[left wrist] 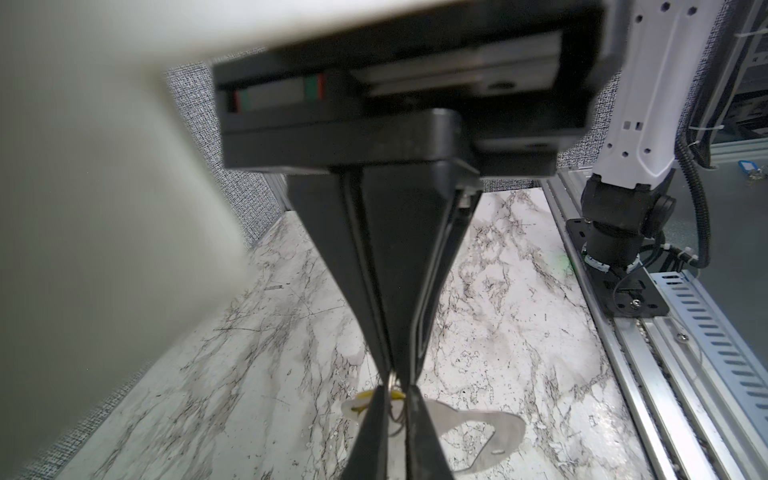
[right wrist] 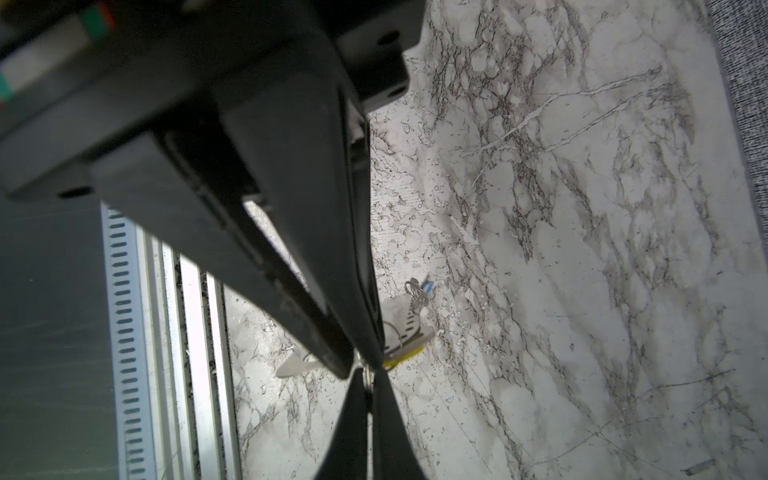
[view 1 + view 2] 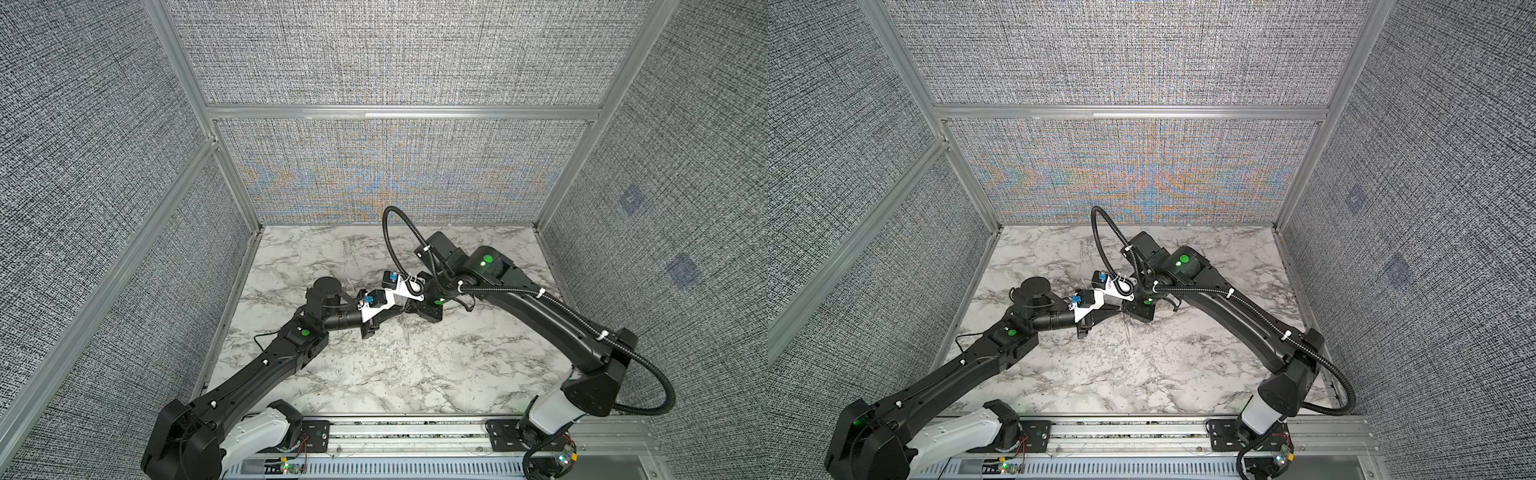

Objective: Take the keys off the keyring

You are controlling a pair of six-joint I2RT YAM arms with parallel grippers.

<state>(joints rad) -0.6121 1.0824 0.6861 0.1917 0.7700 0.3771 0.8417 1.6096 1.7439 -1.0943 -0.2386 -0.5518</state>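
Note:
Both grippers meet tip to tip over the middle of the marble table (image 3: 374, 374). My left gripper (image 1: 395, 388) is shut on a thin wire loop, and the yellow key (image 1: 360, 400) sticks out right beside its fingertips. The keyring (image 1: 482, 428) shows as a flat grey loop just past them. My right gripper (image 2: 365, 376) is shut on a thin metal edge of the bunch. Beside it hangs the yellow key (image 2: 409, 355); a wire ring carries the blue key (image 2: 428, 286), mostly hidden. In both top views the left gripper (image 3: 400, 308) and right gripper (image 3: 407, 310) hide the bunch.
Fabric walls (image 3: 395, 174) close in the back and both sides. An aluminium rail (image 3: 415, 432) with both arm bases runs along the front edge. A black cable loop (image 3: 395, 232) arches behind the right wrist. A spare blue tag (image 1: 748, 168) lies beyond the rail.

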